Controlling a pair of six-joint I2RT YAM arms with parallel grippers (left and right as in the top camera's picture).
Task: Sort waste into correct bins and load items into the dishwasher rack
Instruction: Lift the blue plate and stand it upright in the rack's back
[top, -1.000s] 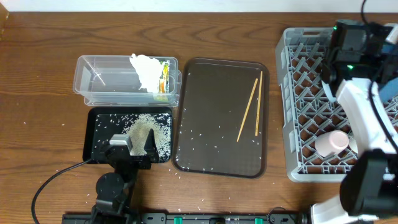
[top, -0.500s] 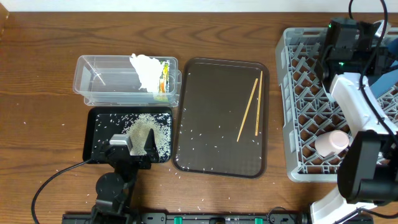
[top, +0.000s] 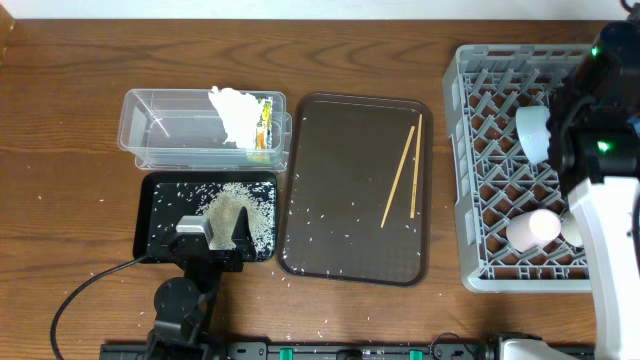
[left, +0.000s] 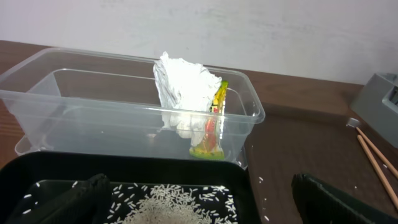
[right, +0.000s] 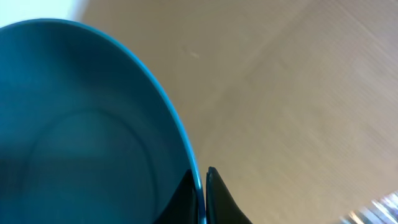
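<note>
My right gripper (right: 200, 186) is shut on the rim of the large blue plate (right: 81, 124), which fills the left of the right wrist view. In the overhead view the right arm (top: 600, 110) is over the right side of the grey dishwasher rack (top: 480, 275). The rack holds a white bowl (top: 531, 132), a pink cup (top: 533, 228) and a small white cup (top: 571, 229). Two chopsticks (top: 400, 178) lie on the brown tray (top: 340, 230). My left gripper (left: 205, 208) is open and empty over the black tray (top: 160, 200), which holds rice (top: 240, 208).
The clear tub (top: 170, 135) behind the black tray holds the white tissue (top: 236, 115) and the snack wrapper (top: 264, 125). Loose rice grains are scattered on the brown tray and on the table by the black tray. A cable runs from the left arm's wrist.
The right arm has swung toward the right edge of the rack with the plate, uncovering the white bowl in the rack. The left arm has not moved.
</note>
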